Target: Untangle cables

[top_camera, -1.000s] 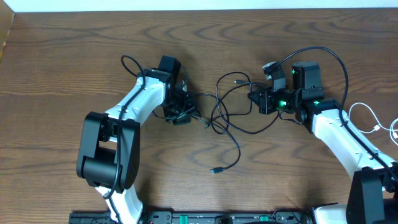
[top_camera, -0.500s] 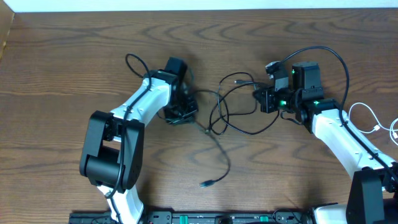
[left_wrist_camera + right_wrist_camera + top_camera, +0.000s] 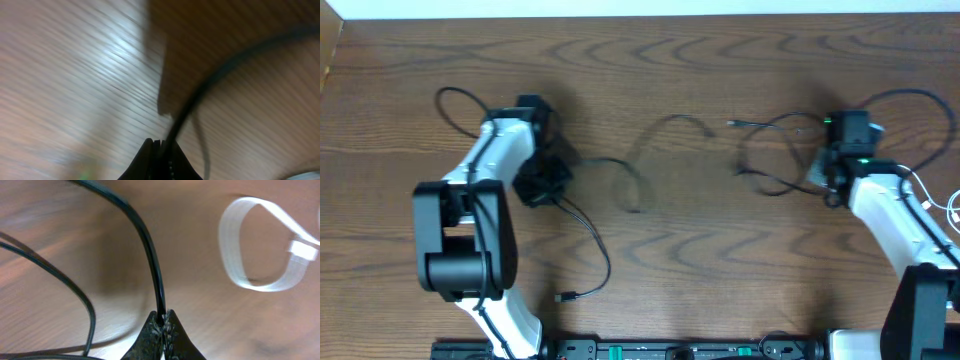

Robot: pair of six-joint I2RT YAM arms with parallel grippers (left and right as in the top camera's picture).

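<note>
My left gripper (image 3: 542, 186) (image 3: 161, 142) is shut on a thin black cable (image 3: 200, 90). From it, cable trails down the table to a plug end (image 3: 565, 297), and a blurred stretch (image 3: 630, 185) runs toward the middle. My right gripper (image 3: 824, 178) (image 3: 164, 314) is shut on black cable (image 3: 145, 240) whose loose loops (image 3: 770, 150) lie to its left, with a plug end (image 3: 732, 123). I cannot tell whether both black parts are one cord. The white cable (image 3: 920, 188) (image 3: 260, 245) lies in a loop by the right arm, apart from the black cable.
The wooden table's far edge (image 3: 640, 16) runs along the top. The arm bases and a black rail (image 3: 650, 350) are at the front edge. Thicker black wires arch over each arm (image 3: 455, 98) (image 3: 910, 97).
The arms have pulled apart, left arm going left and right arm going right. The black tangle in the middle has opened and spread out. The lower plug end has slid left.
</note>
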